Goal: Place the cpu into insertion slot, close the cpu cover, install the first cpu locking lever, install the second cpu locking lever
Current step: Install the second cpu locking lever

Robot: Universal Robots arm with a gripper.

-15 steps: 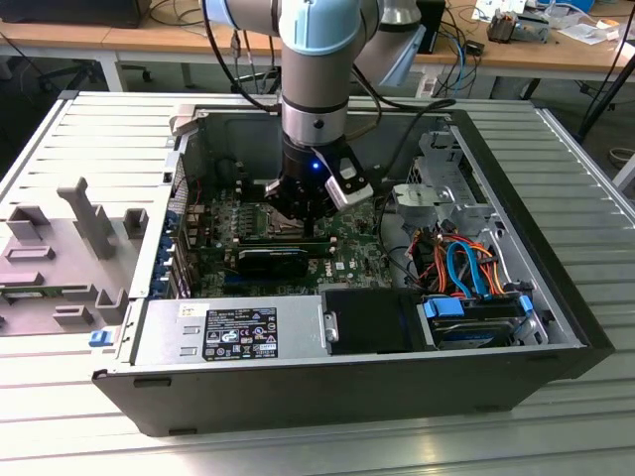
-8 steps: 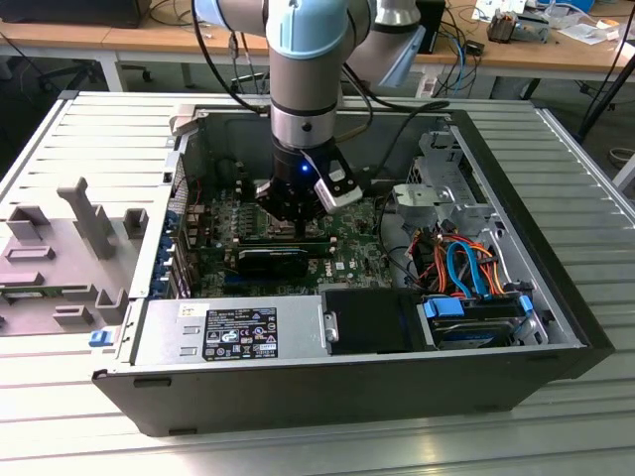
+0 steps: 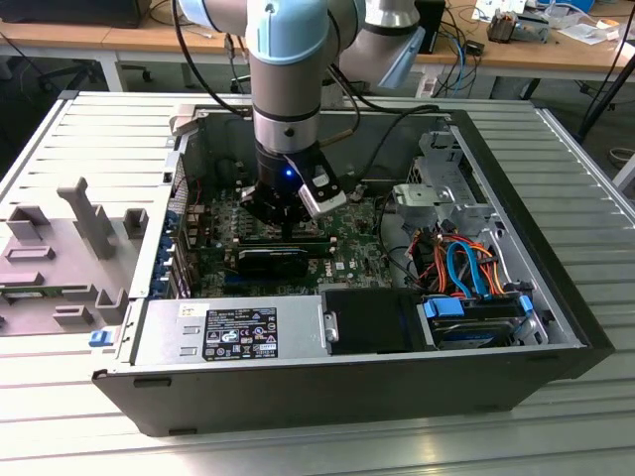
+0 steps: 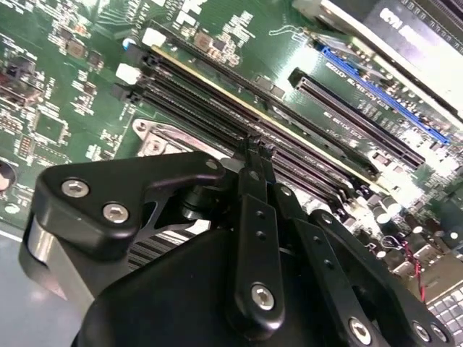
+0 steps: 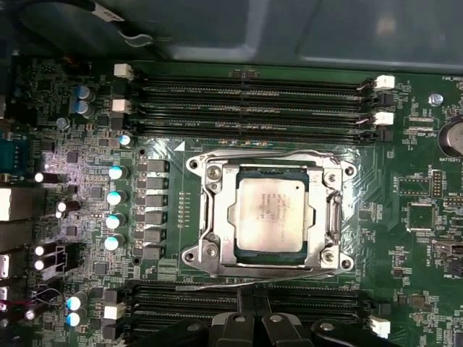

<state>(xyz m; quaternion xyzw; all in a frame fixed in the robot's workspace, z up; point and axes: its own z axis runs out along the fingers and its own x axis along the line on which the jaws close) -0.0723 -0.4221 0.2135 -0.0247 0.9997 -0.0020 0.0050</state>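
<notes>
Silver-grey metal is what you see at the centre of the first wrist view: the cpu (image 5: 273, 212) lies flat in the insertion slot (image 5: 269, 165), and the cpu cover (image 5: 215, 210) is folded down around it, its square cut-out framing the chip's top. A thin wire lever (image 5: 282, 155) runs along the socket's edge on the side nearer the upper bank of memory slots (image 5: 249, 108); another wire lever (image 5: 224, 284) curves along the opposite edge, beside the second bank of slots. You cannot tell from this angle whether either lever is hooked under its catch.

Your claw (image 4: 257, 148) hangs low over the green motherboard (image 5: 405, 181), just beside the socket. In the second wrist view its two black fingertips (image 4: 253, 155) meet with no gap showing between them, and nothing is pinched there; they point down at the long black memory slots (image 4: 217, 108). The corner of the socket's metal frame (image 4: 155, 137) peeks out just behind the claw's black linkage.

In the exterior view the arm (image 3: 288, 69) reaches straight down into the open computer case (image 3: 556, 288), which lies on its side on a slatted metal desk (image 3: 99, 139). The claw (image 3: 286, 223) sits above the middle of the board. A grey fixture (image 3: 60, 248) with upright blocks rests on the desk toward the exterior view's left, right beside the case.
</notes>
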